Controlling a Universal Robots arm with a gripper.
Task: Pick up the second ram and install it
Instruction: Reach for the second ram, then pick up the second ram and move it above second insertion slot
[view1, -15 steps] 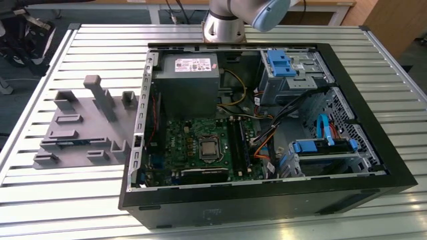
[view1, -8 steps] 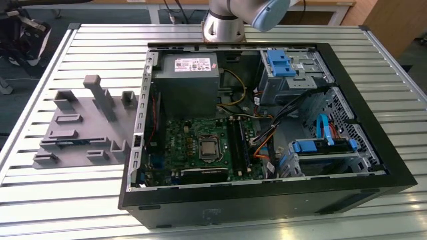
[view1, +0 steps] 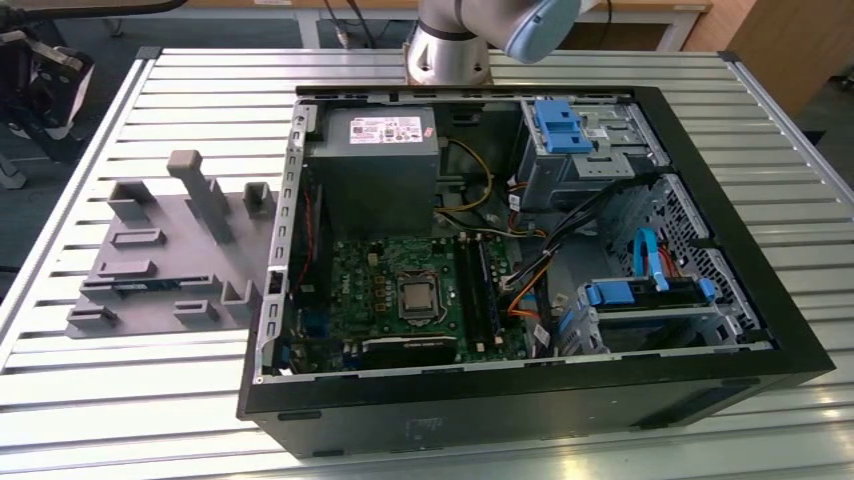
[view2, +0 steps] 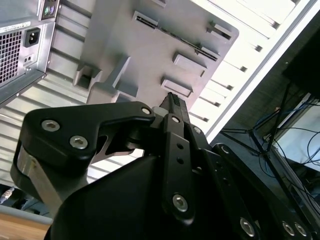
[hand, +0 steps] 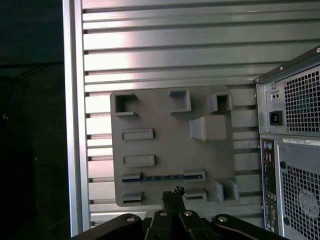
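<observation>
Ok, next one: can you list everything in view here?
second ram: one, blue-green, edge-on in a tray slot
tray: one, grey, on the table, at the exterior view's left of the case
computer case: one, black, open, on the table
motherboard: one, green, inside the case
processor: one, silver, on the motherboard
power supply: one, grey, inside the case
table: one, silver, slatted
arm: one, grey, past the case
gripper: one, black, fingers shut, over the tray

My pincer (hand: 173, 193) hung with its tips together over the grey tray (hand: 160, 120), near the second ram (hand: 162, 176), which stood on edge in a long slot. The tray lay on the slatted metal table (hand: 165, 55), just beside the computer case (hand: 295, 150).
</observation>
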